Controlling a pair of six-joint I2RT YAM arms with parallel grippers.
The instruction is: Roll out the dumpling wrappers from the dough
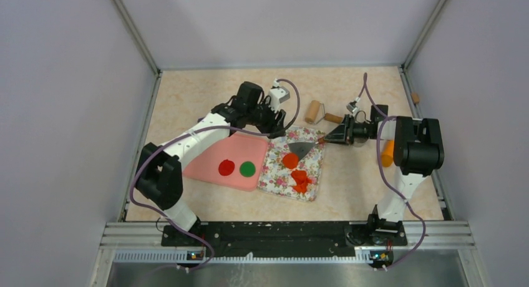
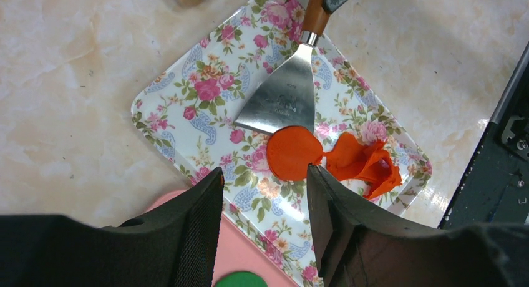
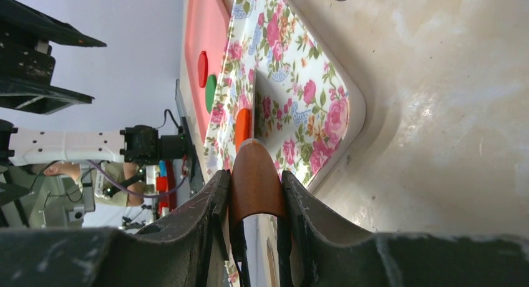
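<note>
Three dumpling wrappers lay flat in front of you. An orange-red wrapper (image 1: 290,160) sat on the floral tray (image 1: 272,173). A red wrapper (image 1: 226,167) sat on the pink board (image 1: 203,159), with a green wrapper (image 1: 247,168) just at its three o'clock. The board lay at the tray's nine o'clock, hard against it.

The dough (image 1: 301,179), a ragged orange-red scrap, was on the same tray, at the orange-red wrapper's five o'clock in the overhead view. From your left wrist camera, the scrap and that wrapper met at one narrow point.

Your right gripper (image 1: 335,136) was clamped on the wooden handle of a metal scraper (image 1: 302,148). In the right wrist view its fingers pressed on both sides of the handle. The blade rested on the tray at the wrapper's one o'clock, with its wide edge right at the wrapper's rim. You could not tell whether the edge lay under that rim.

Your left gripper (image 1: 274,121) hung above the tray's far left corner, at about eleven o'clock from the orange-red wrapper. Its fingers (image 2: 206,224) stood apart with nothing between them.

A wooden rolling pin (image 1: 315,111) lay on the table (image 1: 187,93) at the tray's one o'clock, apart from it.
</note>
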